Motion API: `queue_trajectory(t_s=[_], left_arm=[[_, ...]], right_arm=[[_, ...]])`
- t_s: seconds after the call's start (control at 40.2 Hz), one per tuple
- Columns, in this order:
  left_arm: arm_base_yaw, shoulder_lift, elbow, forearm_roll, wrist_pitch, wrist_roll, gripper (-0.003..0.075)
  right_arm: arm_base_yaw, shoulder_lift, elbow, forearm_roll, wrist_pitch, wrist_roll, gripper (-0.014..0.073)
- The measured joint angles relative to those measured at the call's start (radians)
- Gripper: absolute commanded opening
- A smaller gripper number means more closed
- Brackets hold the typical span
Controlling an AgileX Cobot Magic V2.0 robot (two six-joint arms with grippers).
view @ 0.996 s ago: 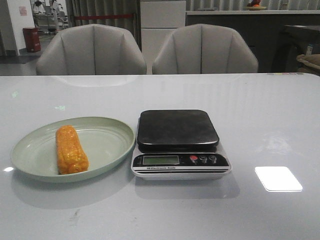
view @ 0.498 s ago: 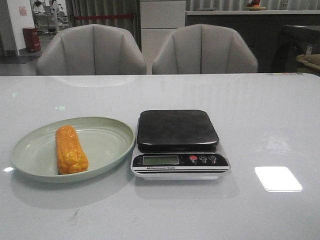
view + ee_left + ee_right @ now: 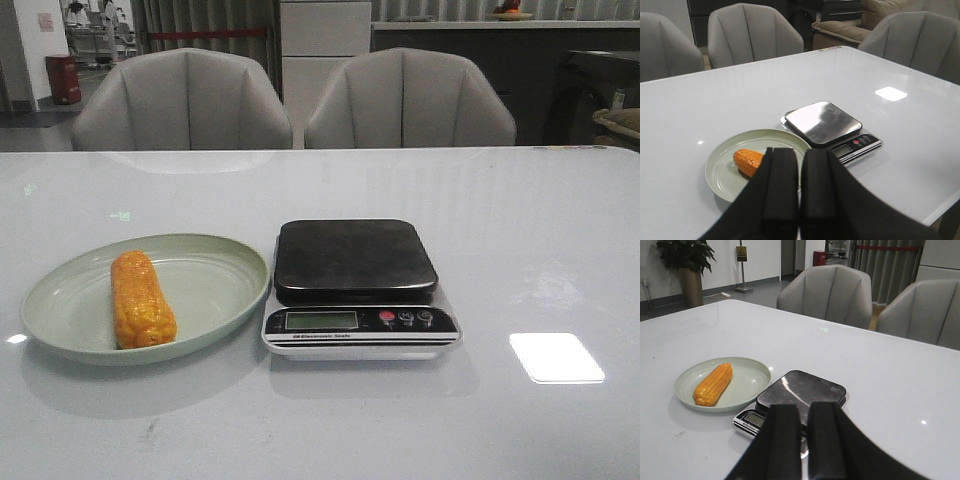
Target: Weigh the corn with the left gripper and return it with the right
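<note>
The corn [image 3: 141, 300] lies on a pale green plate [image 3: 215, 285] toward the table's [image 3: 520, 230] left edge, near its front edge. A scale [image 3: 358, 288] sits just beside the plate on the right, its dark platform bare. The left gripper [image 3: 799, 187] hangs above the table with fingers [image 3: 781, 185] pressed together, holding nothing. The right gripper [image 3: 803, 440] likewise has its fingers [image 3: 782, 437] closed and empty.

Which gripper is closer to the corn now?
Left, probably. The left gripper hangs back in front of the plate with the corn. The right gripper hangs back in front of the scale, farther away.
</note>
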Motion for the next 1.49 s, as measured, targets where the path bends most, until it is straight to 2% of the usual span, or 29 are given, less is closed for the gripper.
queue_trajectory(t_s=[0.573, 0.697, 0.971, 1.12, 1.245, 1.494], left_arm=[[0.026, 0.000, 0.020, -0.004, 0.000, 0.000, 0.0121], [0.118, 0.000, 0.045, -0.004, -0.046, 0.000, 0.0121], [0.423, 0.000, 0.240, -0.004, -0.454, 0.000, 0.0121], [0.554, 0.000, 0.382, -0.012, -0.583, 0.000, 0.0121], [0.625, 0.000, 0.424, -0.067, -0.570, 0.000, 0.0121], [0.686, 0.000, 0.424, -0.082, -0.579, 0.000, 0.0121]], right_arm=[[0.000, 0.000, 0.000, 0.000, -0.001, 0.000, 0.0209], [0.000, 0.000, 0.000, 0.000, -0.001, 0.000, 0.0209], [0.000, 0.000, 0.000, 0.000, -0.001, 0.000, 0.0209], [0.000, 0.000, 0.000, 0.000, -0.001, 0.000, 0.0209], [0.000, 0.000, 0.000, 0.000, -0.001, 0.000, 0.0209], [0.000, 0.000, 0.000, 0.000, -0.001, 0.000, 0.0209]])
